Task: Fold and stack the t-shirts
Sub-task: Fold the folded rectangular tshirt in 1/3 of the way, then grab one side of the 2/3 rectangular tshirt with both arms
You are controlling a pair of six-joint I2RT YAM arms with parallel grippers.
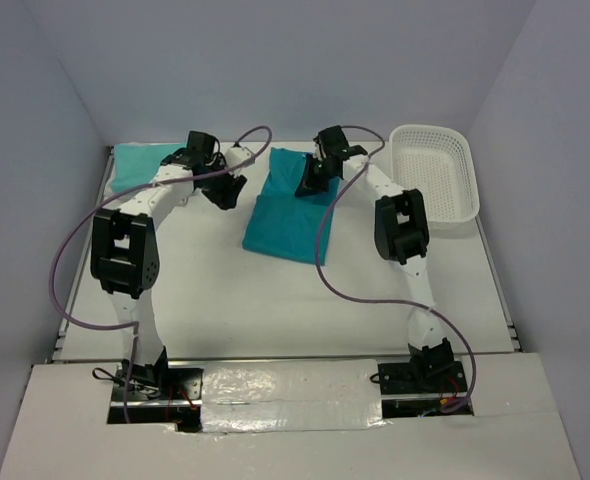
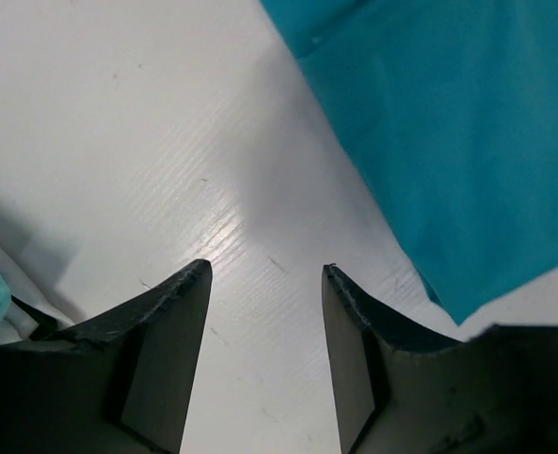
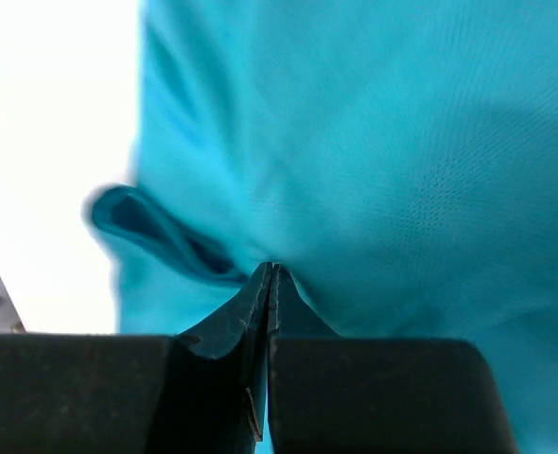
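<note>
Folding of the teal tee looks to be the step in hand. At the far left of the white bench [image 1: 205, 290], whose glossy sheet shows faint ribbing, a pale mint t-shirt [image 1: 140, 165] lies flat as a tidy rectangle, a likely base for the stack. Just beside it, the left fingers [image 1: 225, 190] hang over bare bench, parted roughly halfway and holding nothing, close to the side edge of the teal t-shirt [image 1: 285, 210]. That shirt lies mid-bench as a rough oblong of thin, limp, fine-meshed knit, with one small fold raised. At its far end the right fingers [image 1: 308, 182] are pressed tight together, apparently nipping a pinch of the teal cloth, though the close view is soft. The next move likely calls for the left fingers to take a matching edge, so that both can lift evenly. Far right stands a rigid white lattice laundry basket [image 1: 435, 175].
</note>
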